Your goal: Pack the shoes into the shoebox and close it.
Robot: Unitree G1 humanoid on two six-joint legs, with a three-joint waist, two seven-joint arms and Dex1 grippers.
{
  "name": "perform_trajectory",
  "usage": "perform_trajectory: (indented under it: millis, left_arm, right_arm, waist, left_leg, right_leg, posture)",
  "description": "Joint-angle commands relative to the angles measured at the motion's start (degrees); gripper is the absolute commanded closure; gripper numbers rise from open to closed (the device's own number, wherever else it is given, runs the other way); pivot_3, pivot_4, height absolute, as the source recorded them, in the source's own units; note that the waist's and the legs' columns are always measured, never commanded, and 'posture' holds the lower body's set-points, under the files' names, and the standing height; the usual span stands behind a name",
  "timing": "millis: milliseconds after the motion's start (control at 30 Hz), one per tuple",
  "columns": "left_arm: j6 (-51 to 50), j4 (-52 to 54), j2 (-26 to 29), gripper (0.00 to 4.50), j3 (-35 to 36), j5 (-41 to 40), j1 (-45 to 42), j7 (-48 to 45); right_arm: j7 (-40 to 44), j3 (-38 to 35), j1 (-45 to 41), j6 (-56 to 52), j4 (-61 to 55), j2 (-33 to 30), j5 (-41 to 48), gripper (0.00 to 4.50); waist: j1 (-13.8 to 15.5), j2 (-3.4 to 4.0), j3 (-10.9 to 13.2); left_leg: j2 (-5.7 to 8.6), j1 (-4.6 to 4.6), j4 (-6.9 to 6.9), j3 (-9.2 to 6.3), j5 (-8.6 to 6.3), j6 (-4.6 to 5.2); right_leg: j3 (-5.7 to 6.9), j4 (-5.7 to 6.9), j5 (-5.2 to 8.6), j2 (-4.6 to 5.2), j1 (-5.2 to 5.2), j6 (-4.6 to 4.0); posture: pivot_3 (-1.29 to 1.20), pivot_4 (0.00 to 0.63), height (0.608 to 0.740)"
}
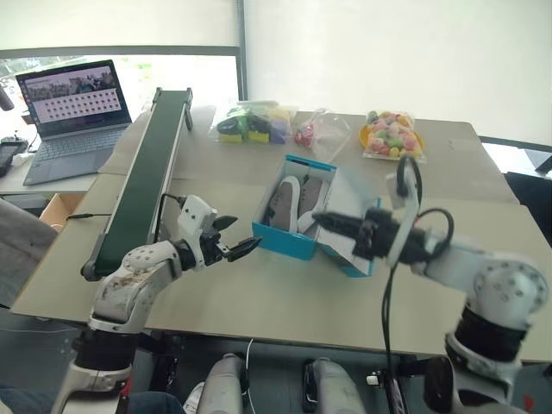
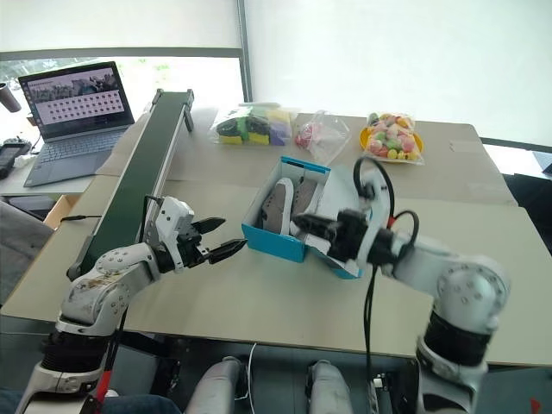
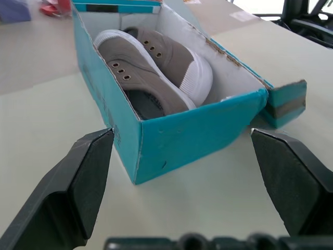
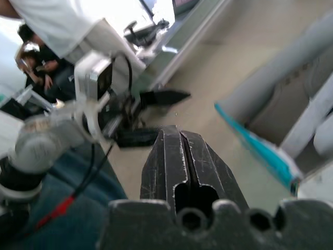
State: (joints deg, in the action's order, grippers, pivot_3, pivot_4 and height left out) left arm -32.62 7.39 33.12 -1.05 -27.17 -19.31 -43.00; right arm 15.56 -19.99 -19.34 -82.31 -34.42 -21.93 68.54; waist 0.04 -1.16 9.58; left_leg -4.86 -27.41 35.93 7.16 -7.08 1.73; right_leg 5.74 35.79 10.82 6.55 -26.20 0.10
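Shoes [image 3: 156,67] both lie inside open shoebox [image 1: 285,243] mid-table, lid hanging off its right side. Left gripper [image 1: 231,241] gapes empty near the box's left corner; right gripper [image 1: 336,222], pinched shut on nothing, sits over the lid. Swing lid leftward while left steadies box.

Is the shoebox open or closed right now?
Open. The shoebox has no lid over its top, and both shoes show lying inside against the white interior. The lid flap hangs off to one side.

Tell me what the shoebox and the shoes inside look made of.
Shoebox: looks like cardboard, matte turquoise outside and white inside, with frayed, brownish torn edges along the rim. Shoes: grey-beige woven fabric, probably canvas, with metal-looking eyelets and ribbed white toe caps, likely rubber.
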Motion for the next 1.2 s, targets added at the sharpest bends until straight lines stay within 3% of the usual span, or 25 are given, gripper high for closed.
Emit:
perform_trajectory:
  millis: [33, 233, 500, 667, 833, 1200]
  left_arm:
    - [2.88, -2.00, 1.22, 0.00, -0.64, 1.20, -2.87, -4.33]
    - [4.27, -4.64, 0.72, 0.00, -2.10, 2.57, -5.45, -7.72]
    - [3.85, -5.72, 0.70, 0.00, -2.39, 3.43, -7.19, -9.87]
    - [3.18, -5.87, 1.06, 0.00, -2.72, 3.89, -7.72, -11.42]
    - [2.60, -6.47, 0.86, 0.00, -3.26, 4.45, -9.36, -12.56]
    - [1.34, -6.10, 1.97, 0.00, -3.83, 4.90, -10.84, -14.32]
  right_arm:
    - [-7.53, 6.76, 4.12, 0.64, -1.98, 0.47, -6.68, 4.48]
    - [-17.72, 13.42, 10.61, 7.26, 2.70, 4.23, -21.78, 4.48]
    - [-28.83, 9.57, 14.27, 17.95, 8.00, 18.56, -33.16, 4.48]
    - [-30.17, 2.71, 14.74, 28.53, 10.32, 30.73, -30.63, 4.48]
    - [-31.68, -1.35, 13.56, 41.77, 15.17, 37.03, -25.86, 4.48]
    - [-27.61, -0.76, 9.34, 61.09, 25.12, 38.54, -9.93, 4.48]
  waist:
    - [-0.05, 0.00, 0.00]
    - [0.23, 0.01, 0.00]
    - [0.39, 0.01, 0.00]
    - [0.31, 0.03, 0.00]
    - [0.35, 0.03, 0.00]
    - [-0.82, 0.06, -0.01]
  left_leg:
    - [0.00, 0.01, -0.02, -0.01, 0.00, 0.00]
    - [0.04, -0.01, -0.02, -0.11, 0.00, 0.00]
    - [0.03, -0.10, -0.07, -0.08, -0.01, 0.02]
    - [0.03, -0.25, -0.10, -0.12, -0.01, 0.02]
    - [0.09, -0.26, -0.01, -0.15, -0.01, 0.04]
    - [0.09, -0.24, -0.01, -0.18, 0.00, 0.04]
  right_leg:
    - [0.00, 0.00, 0.00, 0.00, -0.01, 0.00]
    - [0.06, -0.24, 0.00, 0.03, -0.06, 0.00]
    - [0.05, -0.66, -0.10, -0.06, -0.03, 0.12]
    - [0.03, -0.61, -0.11, -0.13, 0.00, 0.13]
    - [0.02, -0.68, -0.14, -0.12, 0.02, 0.19]
    - [-0.06, -0.53, -0.21, -0.17, 0.06, 0.16]
  posture:
    - [0.00, 0.150, 0.716]
    - [0.00, 0.150, 0.716]
    - [0.00, 0.150, 0.716]
    - [0.00, 0.150, 0.716]
    - [0.00, 0.150, 0.716]
    - [0.00, 0.150, 0.716]
